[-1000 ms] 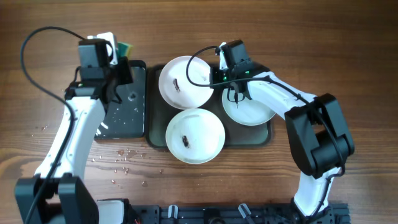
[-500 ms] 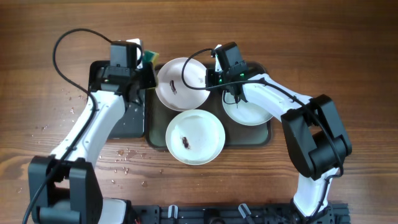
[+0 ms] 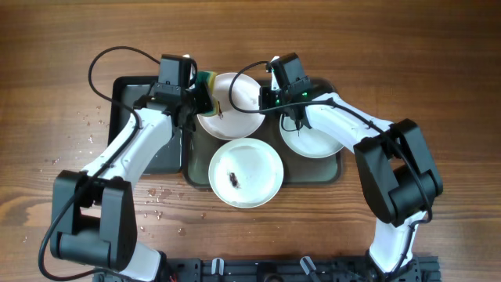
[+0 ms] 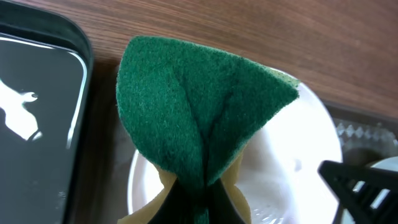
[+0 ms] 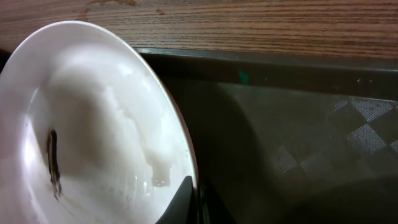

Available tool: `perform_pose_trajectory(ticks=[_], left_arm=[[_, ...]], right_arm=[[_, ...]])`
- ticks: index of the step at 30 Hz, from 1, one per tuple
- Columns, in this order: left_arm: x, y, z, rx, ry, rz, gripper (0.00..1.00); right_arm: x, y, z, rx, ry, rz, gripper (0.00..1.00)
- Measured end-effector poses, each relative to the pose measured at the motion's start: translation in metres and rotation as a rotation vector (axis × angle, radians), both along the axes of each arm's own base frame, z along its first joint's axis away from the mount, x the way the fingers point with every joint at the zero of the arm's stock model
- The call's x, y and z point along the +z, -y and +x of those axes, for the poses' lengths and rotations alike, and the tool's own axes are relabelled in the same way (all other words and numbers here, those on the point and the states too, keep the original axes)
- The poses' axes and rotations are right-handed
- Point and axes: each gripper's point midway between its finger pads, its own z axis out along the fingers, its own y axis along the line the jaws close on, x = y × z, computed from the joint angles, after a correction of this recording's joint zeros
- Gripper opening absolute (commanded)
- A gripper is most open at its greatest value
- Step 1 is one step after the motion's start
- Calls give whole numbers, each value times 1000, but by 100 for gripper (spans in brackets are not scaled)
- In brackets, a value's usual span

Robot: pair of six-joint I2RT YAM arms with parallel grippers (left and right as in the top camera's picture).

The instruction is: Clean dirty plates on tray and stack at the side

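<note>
Left gripper [image 3: 198,83], arm stretched inward, clamps a green sponge [image 4: 199,118] above the rear plate [image 3: 235,110], right gripper [image 5: 193,200] pinching its rim.

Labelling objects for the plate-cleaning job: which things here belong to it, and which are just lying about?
Job: back plate, front plate, right plate; grey-green tray; green sponge in the left claw; right claw on the back plate's rim.
Lying about: wet black tray; specks on the table; cable.
</note>
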Motion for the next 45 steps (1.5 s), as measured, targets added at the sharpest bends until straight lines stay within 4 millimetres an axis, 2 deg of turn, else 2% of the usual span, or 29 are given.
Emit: perform_pose_trajectory(ticks=[9, 22, 29, 34, 41, 45], left_arm=[[-2, 3, 1, 31, -10, -27, 4], [-34, 14, 6, 14, -43, -21, 4], [-38, 27, 4, -11, -44, -18, 4], [-42, 26, 4, -8, -50, -7, 4], [-61, 25, 3, -6, -82, 4, 4], [-63, 31, 3, -24, -91, -23, 4]], right_arm=[[0, 0, -1, 0, -3, -2, 5], [0, 1, 0, -2, 1, -2, 4], [-9, 1, 0, -3, -10, -9, 4], [-11, 1, 0, -2, -12, -9, 4], [-11, 0, 0, -2, -12, -9, 4], [-11, 1, 0, -2, -13, -10, 4]])
